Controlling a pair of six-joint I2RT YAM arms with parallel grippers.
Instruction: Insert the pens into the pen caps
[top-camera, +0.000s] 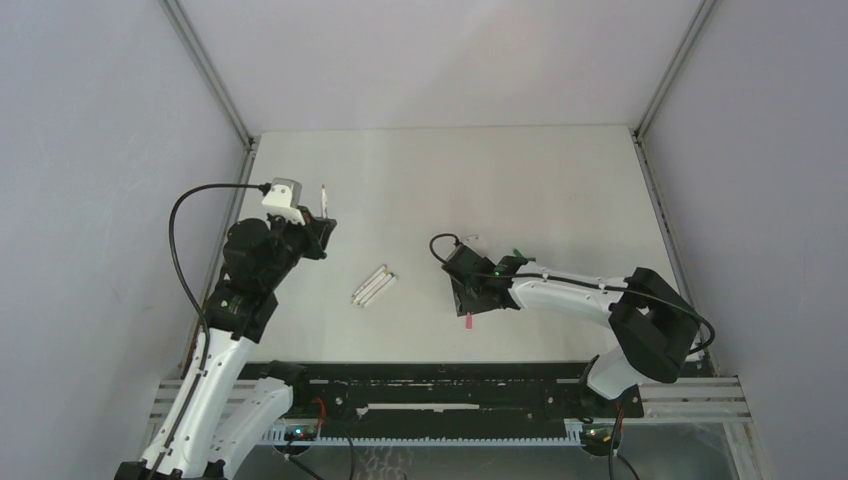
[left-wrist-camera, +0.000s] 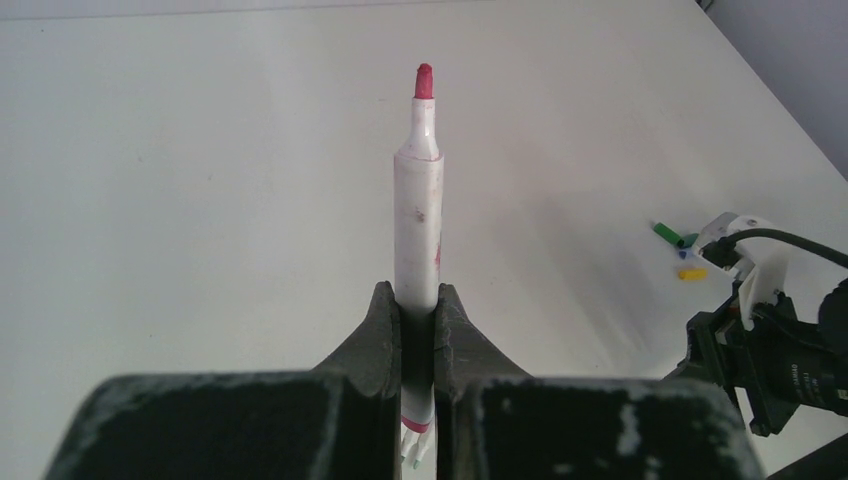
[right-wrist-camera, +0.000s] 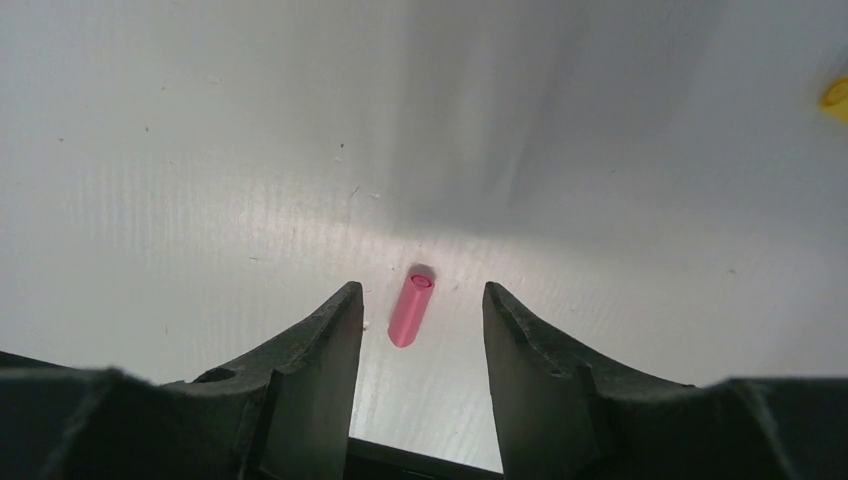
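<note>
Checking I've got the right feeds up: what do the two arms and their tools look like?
Both arms, left arm and right arm, have white link shells with black joint housings. A black cable loops from the left wrist to a pale grey camera block; a shorter cable curls at the right wrist. The left tool and right tool have dark, scuffed, tapered fingers.

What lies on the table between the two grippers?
A cluster of white pens, lying together; the top view shows them between the left gripper and the right gripper.
</note>
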